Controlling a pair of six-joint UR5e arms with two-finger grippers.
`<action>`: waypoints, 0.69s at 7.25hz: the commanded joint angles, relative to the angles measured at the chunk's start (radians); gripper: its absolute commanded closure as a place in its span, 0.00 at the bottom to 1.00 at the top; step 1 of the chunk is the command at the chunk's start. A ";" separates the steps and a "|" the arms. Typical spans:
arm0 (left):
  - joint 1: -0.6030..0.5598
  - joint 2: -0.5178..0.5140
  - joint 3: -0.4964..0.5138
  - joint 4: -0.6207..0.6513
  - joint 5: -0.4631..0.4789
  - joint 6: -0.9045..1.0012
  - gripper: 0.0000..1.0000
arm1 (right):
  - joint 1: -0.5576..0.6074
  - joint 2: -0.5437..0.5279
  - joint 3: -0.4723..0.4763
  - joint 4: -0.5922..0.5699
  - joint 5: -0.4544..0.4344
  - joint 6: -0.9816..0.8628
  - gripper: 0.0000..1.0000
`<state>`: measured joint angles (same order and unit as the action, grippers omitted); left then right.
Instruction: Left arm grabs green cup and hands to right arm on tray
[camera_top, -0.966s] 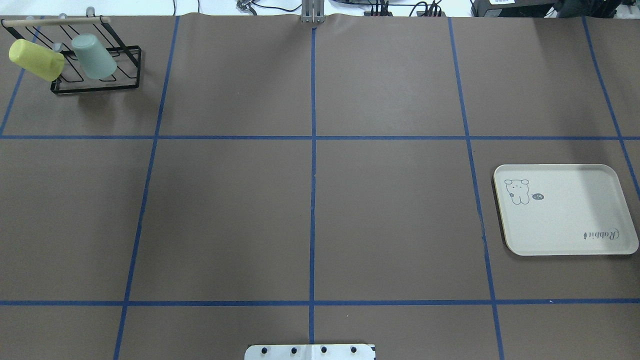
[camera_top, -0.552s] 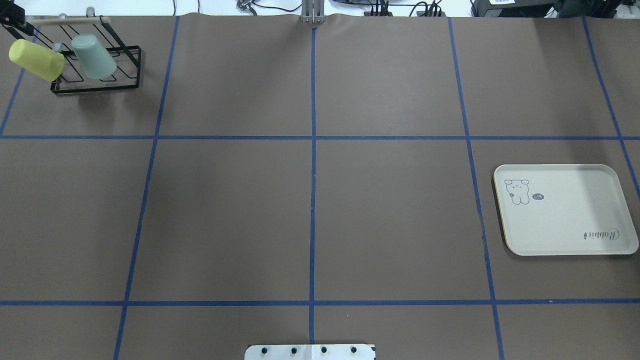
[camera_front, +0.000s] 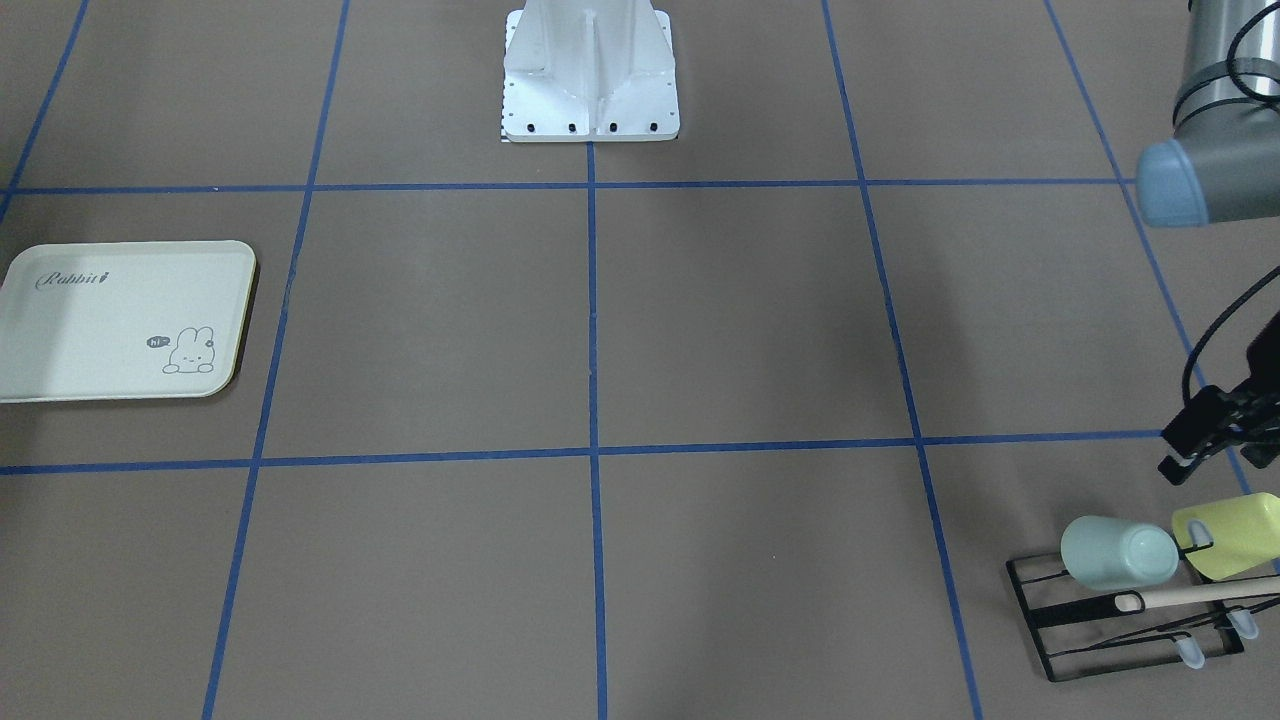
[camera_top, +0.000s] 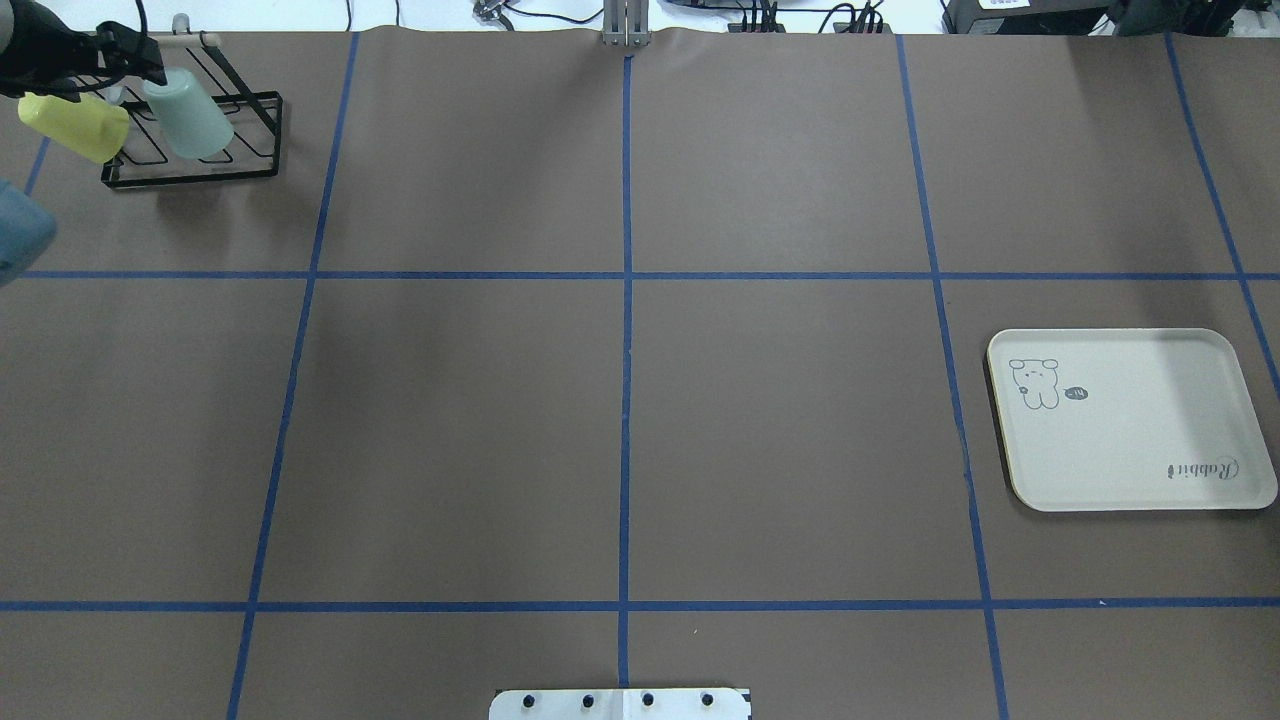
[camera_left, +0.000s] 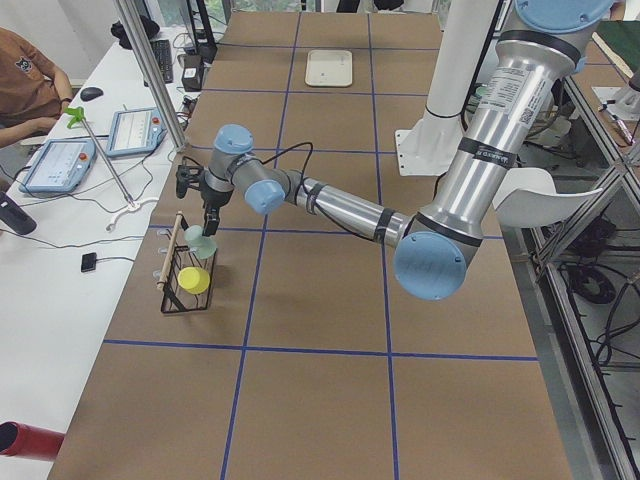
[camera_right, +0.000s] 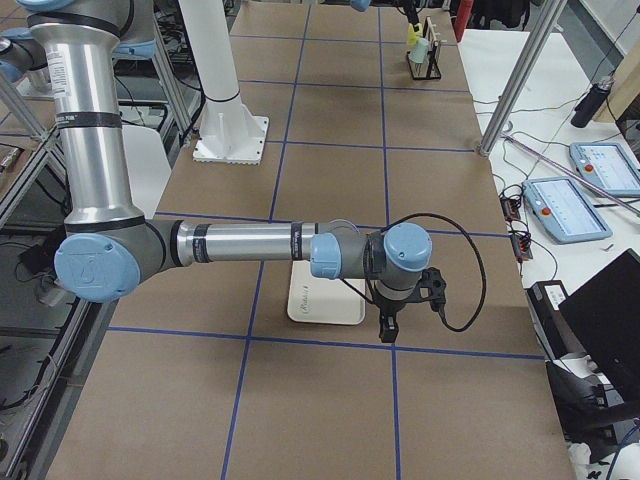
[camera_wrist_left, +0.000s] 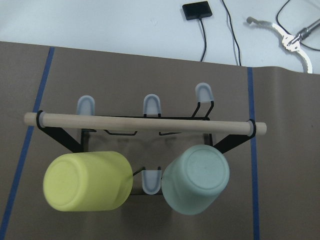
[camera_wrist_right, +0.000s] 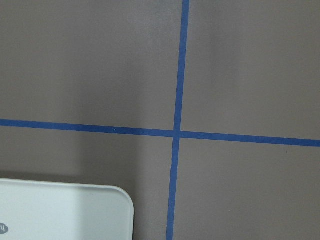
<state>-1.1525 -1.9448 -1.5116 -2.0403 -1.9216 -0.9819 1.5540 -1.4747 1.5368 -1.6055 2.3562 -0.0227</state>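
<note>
The fingers (camera_front: 1180, 464) of the compact black left gripper (camera_front: 1172, 452) appear spread apart with nothing between them. The exact width of the gap cannot be read.

1. Task object. The small pale mint-green plastic cup (camera_top: 188, 112) sits upside down and tilted on a peg of the black wire rack with a wooden dowel (camera_top: 190, 172). The rack stands at the far corner of the table on the robot's left. A yellow-green plastic cup (camera_wrist_left: 88, 181) hangs on the neighbouring peg, just beside the mint-green one but apart from it.

2. Left arm. The silver-tube left arm (camera_left: 350, 205) reaches out over the rack. Its gripper hovers above the cups and touches neither. In the left wrist view the mint-green cup lies to the lower right of centre.

3. Receiving side. The cream rectangular tray with the rabbit drawing (camera_top: 1130, 440) lies well apart from the rack, on the robot's right. It carries nothing. The right gripper (camera_right: 386, 335) hangs over the table near one tray corner. Its fingers are apart.

4. Progress. The approach to the rack is under way. The grasp, the lift off the peg, the hand-over and the placing on the tray are not yet done.
</note>
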 joint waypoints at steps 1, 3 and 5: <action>0.056 0.001 0.030 -0.008 0.119 -0.027 0.00 | -0.002 0.001 -0.001 -0.001 0.000 0.001 0.00; 0.057 -0.009 0.085 -0.064 0.122 -0.029 0.00 | -0.002 0.001 0.000 0.001 0.000 0.001 0.00; 0.060 -0.017 0.132 -0.116 0.134 -0.032 0.00 | -0.002 0.001 0.000 0.001 0.000 0.000 0.00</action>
<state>-1.0944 -1.9571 -1.4075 -2.1289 -1.7930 -1.0126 1.5524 -1.4742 1.5369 -1.6048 2.3562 -0.0218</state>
